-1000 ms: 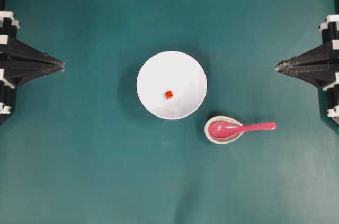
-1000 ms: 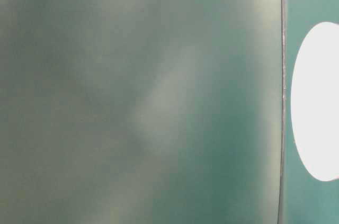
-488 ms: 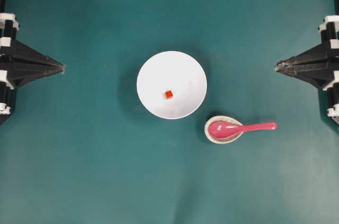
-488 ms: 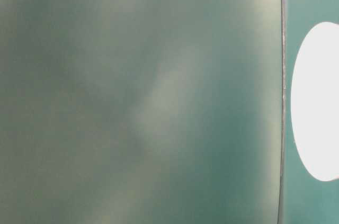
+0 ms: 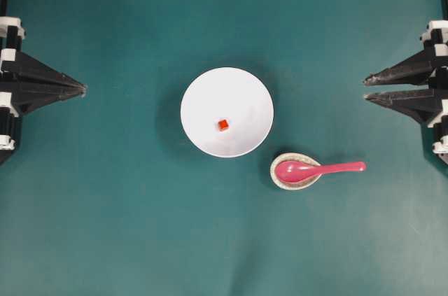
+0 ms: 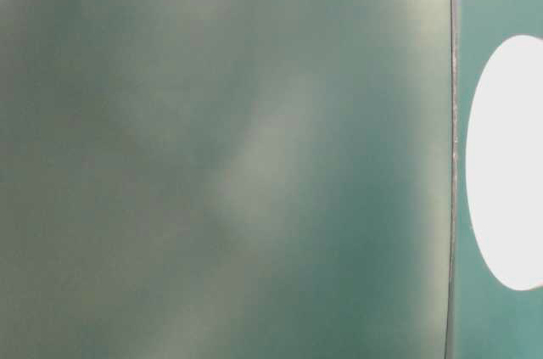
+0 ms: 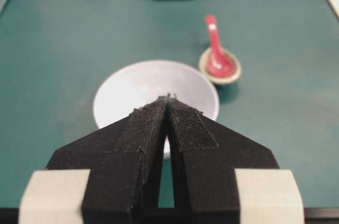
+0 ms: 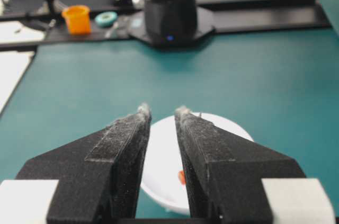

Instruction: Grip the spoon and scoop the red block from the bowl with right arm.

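right gripper [image 5: 365,90]: fingers now parted, holding nothing, where they were pressed together a second ago | left gripper [image 5: 82,89]: closed, unchanged | spoon [image 5: 318,168]: unmoved, scoop in speckled dish [image 5: 280,177] | red block [image 5: 222,125]: unmoved in bowl [image 5: 245,93]

The right arm reaches in level from the right edge of the overhead view, its end effector [image 5: 365,89] pointing toward the middle with the 2 black fingers [image 8: 126,144] parted, a clear gap between their tips, holding nothing. The left arm mirrors it from the left edge; its end effector [image 5: 83,89] is closed, the 2 fingers [image 7: 185,123] meeting at their tips, empty as well.
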### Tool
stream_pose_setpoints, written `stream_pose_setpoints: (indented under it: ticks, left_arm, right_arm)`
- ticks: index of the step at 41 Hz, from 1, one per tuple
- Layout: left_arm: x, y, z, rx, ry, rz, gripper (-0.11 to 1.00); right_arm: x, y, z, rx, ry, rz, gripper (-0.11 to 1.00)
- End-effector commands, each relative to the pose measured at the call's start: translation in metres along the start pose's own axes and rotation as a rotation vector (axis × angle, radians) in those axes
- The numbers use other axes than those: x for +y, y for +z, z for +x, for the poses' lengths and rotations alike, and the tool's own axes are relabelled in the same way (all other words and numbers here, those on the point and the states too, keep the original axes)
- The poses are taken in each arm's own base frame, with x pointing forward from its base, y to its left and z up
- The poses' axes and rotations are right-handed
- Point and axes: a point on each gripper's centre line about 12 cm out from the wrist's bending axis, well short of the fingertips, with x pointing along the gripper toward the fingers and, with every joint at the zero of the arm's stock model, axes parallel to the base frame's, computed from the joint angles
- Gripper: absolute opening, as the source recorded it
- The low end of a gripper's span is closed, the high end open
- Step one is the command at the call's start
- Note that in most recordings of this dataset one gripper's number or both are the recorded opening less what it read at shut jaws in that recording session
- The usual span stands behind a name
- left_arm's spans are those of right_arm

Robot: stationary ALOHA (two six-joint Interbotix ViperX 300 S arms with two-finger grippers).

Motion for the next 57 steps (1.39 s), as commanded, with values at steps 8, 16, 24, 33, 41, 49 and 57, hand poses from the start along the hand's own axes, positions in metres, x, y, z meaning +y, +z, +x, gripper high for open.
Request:
stream_pose_setpoints:
  ticks: [8,16,24,33,41,49,57]
  left_arm:
    - [0.001,0.013,0.002,-0.023,0.005,0.006,0.0]
    - [0.002,0.016,0.003,0.037,0.004,0.044,0.0]
    - [0.002,0.019,0.003,0.06,0.003,0.053,0.0]
    - [0.002,0.016,0.004,0.085,0.004,0.041,0.0]
    - [0.005,0.014,0.003,0.098,0.019,0.033,0.0]
    - [0.008,0.012,0.003,0.111,0.032,0.026,0.0]
    - [0.009,0.011,0.004,0.117,0.039,0.026,0.0]
  right_arm:
    - [0.001,-0.001,0.002,0.037,0.002,0.011,0.35]
    - [0.001,-0.003,0.001,0.048,0.0,0.035,0.35]
    - [0.0,-0.005,-0.003,0.037,0.0,0.038,0.35]
    - [-0.003,-0.02,-0.009,0.003,-0.016,0.083,0.35]
    - [-0.004,-0.039,-0.01,0.013,-0.017,0.085,0.35]
    - [-0.002,-0.058,-0.006,0.036,-0.015,0.109,0.35]
    - [0.001,-0.075,-0.002,0.063,-0.009,0.13,0.35]
